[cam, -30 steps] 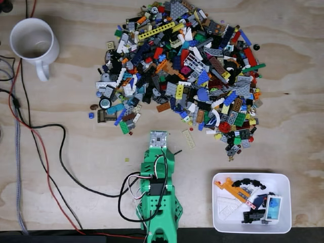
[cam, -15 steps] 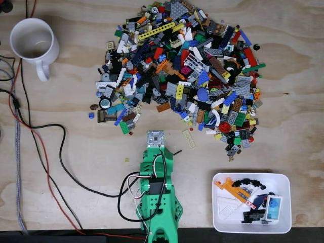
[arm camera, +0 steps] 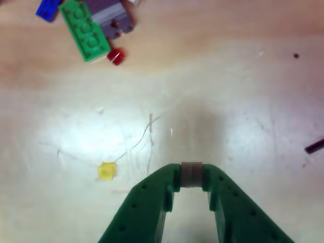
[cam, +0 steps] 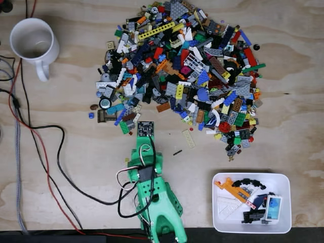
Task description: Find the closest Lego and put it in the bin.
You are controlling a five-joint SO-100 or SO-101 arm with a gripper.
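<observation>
Where plywood table lies bare, cables, mug.

Wrist view: blue brick cut by top edge; black piece cut at right; tool base cropped at bottom.

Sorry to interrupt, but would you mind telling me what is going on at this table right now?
A green robot arm is sorting Lego from a big pile into a white bin, which already holds several pieces. The gripper is over bare wood near the pile's edge, its fingertips closed together with nothing visibly between them. A tiny yellow piece lies just beside it, and a green brick sits farther ahead.
</observation>
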